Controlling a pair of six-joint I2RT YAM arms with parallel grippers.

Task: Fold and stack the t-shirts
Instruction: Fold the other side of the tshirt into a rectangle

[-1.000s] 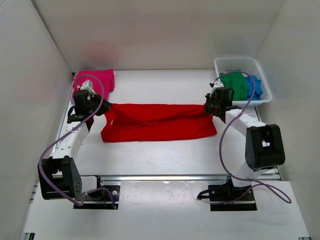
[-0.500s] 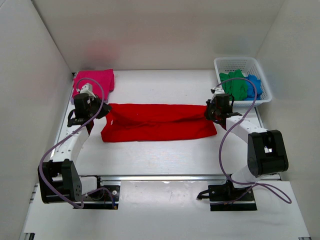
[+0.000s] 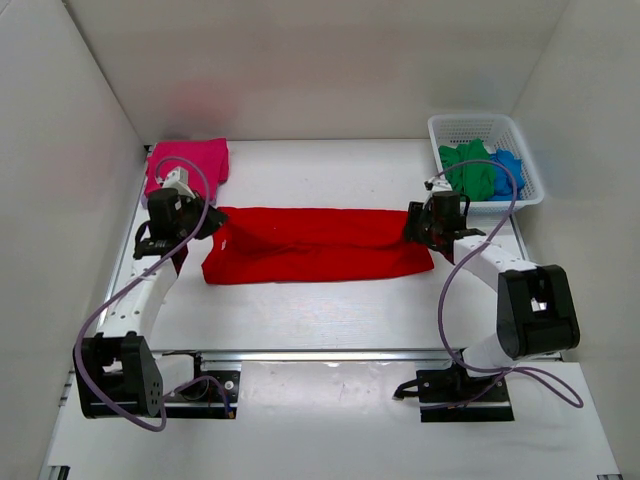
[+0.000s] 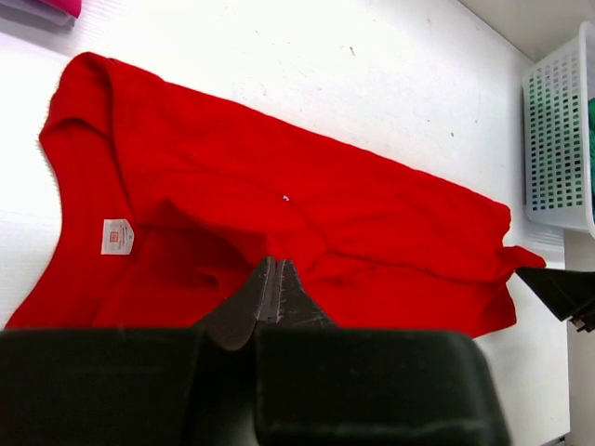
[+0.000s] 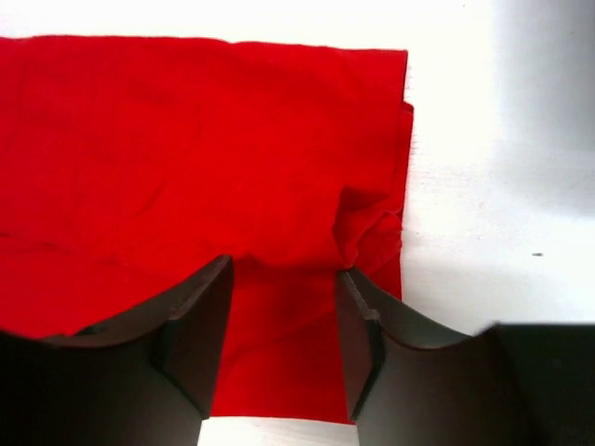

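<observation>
The bright red t-shirt (image 3: 310, 245) lies stretched left to right across the middle of the table, folded lengthwise. My left gripper (image 3: 207, 222) is at its left end; in the left wrist view its jaws (image 4: 272, 265) are shut on a raised pucker of the red cloth (image 4: 372, 223). My right gripper (image 3: 412, 225) is open and hovers over the shirt's right end (image 5: 186, 139), holding nothing (image 5: 284, 269). A folded magenta-pink t-shirt (image 3: 190, 160) lies at the back left. The green t-shirt (image 3: 470, 168) and the blue t-shirt (image 3: 508, 165) sit in the basket.
The white mesh basket (image 3: 480, 122) stands at the back right and also shows in the left wrist view (image 4: 558, 139). White walls close in the table on the left, back and right. A metal rail runs along the near edge.
My right gripper has let go of the red shirt's right end, opened and dropped slightly towards the near side. The shirt's right end is still puckered up. The left gripper has barely moved.
</observation>
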